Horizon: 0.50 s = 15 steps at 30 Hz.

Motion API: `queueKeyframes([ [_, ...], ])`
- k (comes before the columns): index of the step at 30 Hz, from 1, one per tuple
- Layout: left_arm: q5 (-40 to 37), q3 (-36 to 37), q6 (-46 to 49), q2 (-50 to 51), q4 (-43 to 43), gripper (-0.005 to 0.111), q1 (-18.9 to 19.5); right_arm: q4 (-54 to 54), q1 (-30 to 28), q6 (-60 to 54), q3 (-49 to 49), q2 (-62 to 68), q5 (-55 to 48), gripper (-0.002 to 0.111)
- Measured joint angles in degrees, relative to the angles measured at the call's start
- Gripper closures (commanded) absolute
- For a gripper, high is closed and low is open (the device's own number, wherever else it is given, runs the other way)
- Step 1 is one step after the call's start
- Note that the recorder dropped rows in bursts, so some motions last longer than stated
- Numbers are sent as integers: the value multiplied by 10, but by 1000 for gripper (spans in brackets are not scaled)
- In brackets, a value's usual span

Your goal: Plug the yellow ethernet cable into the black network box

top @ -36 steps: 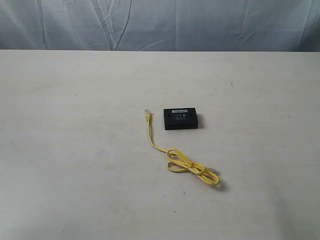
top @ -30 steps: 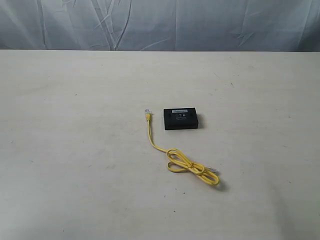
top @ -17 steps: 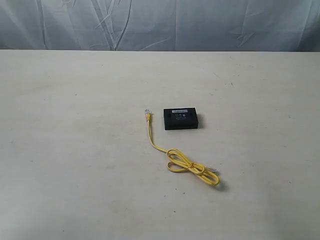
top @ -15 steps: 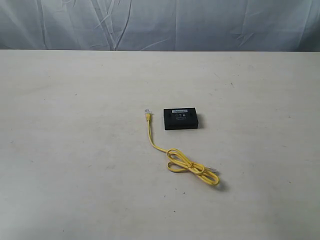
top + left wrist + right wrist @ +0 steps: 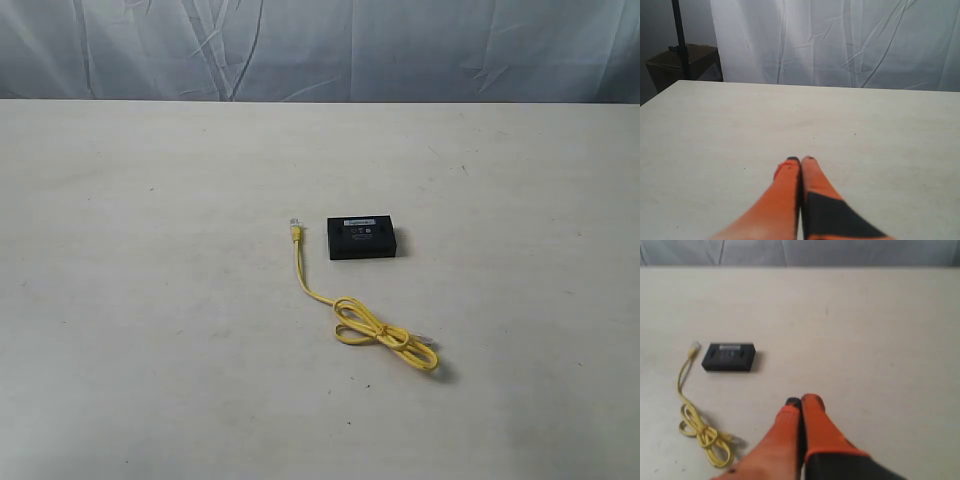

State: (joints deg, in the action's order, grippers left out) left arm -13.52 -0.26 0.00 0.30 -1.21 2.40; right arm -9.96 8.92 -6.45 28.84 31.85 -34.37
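— Where is the cable?

— The yellow ethernet cable (image 5: 383, 333) lies loose on the pale table (image 5: 150, 300), near the middle. One end runs fairly straight up to a clear plug (image 5: 294, 224), which sits just beside the left side of the black network box (image 5: 362, 238) but apart from it. The rest is bunched in a loose, knot-like loop on the near side of the box (the second plug (image 5: 428, 340) pokes out of that bunch).

— And the box?

— Flat on the table, label strip facing up, nothing plugged into it.

— What are the grippers doing?

— The left gripper (image 5: 801, 160) has its orange fingers pressed together with nothing between them, over bare tabletop. The right gripper (image 5: 801, 401) is clenched just the same and empty, well back from both box and cable.

— Anything else?

— A wrinkled pale curtain (image 5: 400, 50) hangs behind the table.
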Motion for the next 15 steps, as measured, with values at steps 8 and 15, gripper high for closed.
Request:
queueKeyframes([
  [8,0,0,0,0,0,107,0,-106,7,-12,74,272,44,109],
  [15,0,0,0,0,0,107,0,-109,110,-15,274,458,-8,109],
])
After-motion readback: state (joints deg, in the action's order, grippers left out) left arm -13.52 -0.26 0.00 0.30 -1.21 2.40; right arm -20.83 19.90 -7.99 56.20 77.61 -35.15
